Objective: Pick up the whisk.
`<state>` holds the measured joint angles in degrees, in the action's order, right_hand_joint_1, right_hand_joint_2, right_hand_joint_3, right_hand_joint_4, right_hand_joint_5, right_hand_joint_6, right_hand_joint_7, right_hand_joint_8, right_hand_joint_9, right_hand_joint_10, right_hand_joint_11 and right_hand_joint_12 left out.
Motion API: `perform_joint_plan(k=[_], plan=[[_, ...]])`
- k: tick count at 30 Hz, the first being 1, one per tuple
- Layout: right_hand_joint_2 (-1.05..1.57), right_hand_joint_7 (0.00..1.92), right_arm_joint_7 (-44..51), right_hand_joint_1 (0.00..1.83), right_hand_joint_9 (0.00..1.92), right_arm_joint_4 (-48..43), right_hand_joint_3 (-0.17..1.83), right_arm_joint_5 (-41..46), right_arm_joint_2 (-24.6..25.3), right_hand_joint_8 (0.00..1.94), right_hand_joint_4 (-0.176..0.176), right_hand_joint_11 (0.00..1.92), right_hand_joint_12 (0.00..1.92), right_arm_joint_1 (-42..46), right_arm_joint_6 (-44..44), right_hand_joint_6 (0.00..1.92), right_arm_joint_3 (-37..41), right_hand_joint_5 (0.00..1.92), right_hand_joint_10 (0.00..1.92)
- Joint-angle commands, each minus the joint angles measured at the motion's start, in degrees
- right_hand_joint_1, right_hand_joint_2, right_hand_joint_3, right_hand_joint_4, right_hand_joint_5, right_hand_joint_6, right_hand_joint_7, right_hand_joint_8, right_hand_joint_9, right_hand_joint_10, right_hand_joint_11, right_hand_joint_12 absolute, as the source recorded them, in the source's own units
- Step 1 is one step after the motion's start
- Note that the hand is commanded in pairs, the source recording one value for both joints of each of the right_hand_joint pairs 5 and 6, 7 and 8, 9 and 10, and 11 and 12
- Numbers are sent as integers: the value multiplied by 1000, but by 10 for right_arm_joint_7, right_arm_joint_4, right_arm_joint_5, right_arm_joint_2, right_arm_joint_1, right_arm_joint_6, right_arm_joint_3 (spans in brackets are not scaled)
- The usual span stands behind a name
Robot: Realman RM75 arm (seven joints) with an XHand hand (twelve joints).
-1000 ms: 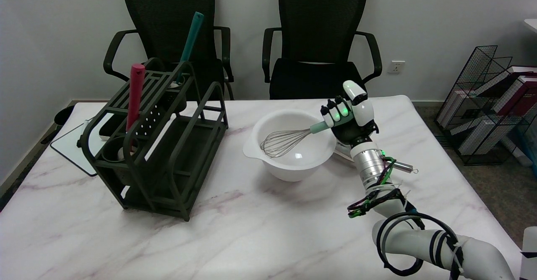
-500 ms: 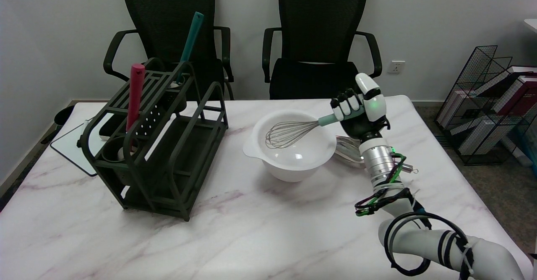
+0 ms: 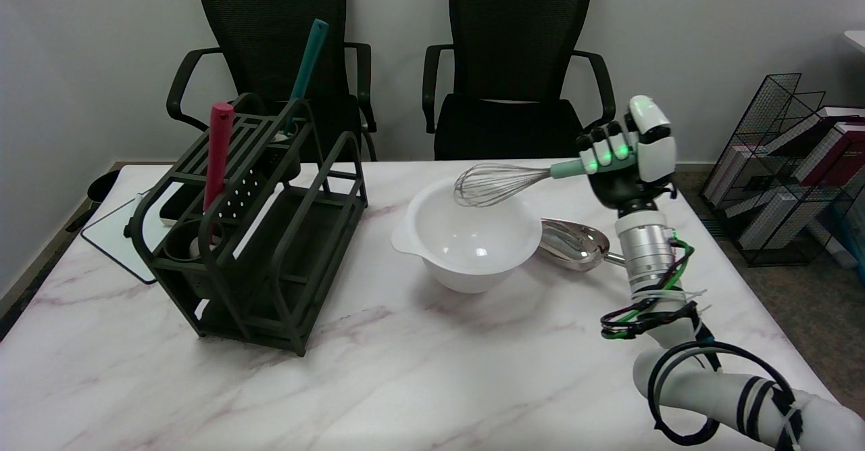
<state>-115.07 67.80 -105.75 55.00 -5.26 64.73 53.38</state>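
On the marble tabletop [image 3: 419, 370] we see a dark rack [image 3: 250, 234] at left, its lower cups partly hidden, then a white bowl [image 3: 470, 241] and a metal scoop [image 3: 574, 243] whose handle our arm cuts off. Our right hand [image 3: 625, 160] curls round the whisk [image 3: 503, 184] handle, hiding most of it; the wires hang above the bowl's far rim.

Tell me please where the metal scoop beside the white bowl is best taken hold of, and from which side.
Probably by its thin handle, coming from above on the right. The metal scoop lies flat on the table, its wide bowl end touching the white bowl; the handle points right, partly hidden behind the right arm.
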Motion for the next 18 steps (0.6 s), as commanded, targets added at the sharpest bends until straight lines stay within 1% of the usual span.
perform_joint_plan(k=[1,8,12,18], plan=[[1066,1920,-19,974,1920,56,1000,44,-26,1920,0,1920,1920,112,115,1920,119,1920,1920],[1063,1920,-19,966,1920,28,1029,85,-23,1920,0,1920,1920,188,206,1920,127,1920,1920],[1060,1920,-22,962,1920,3,1041,86,-16,1920,0,1920,1920,225,253,1920,120,1920,1920],[1027,1920,-22,955,1920,-12,1065,87,-4,1920,0,1920,1920,250,293,1920,118,1920,1920]])
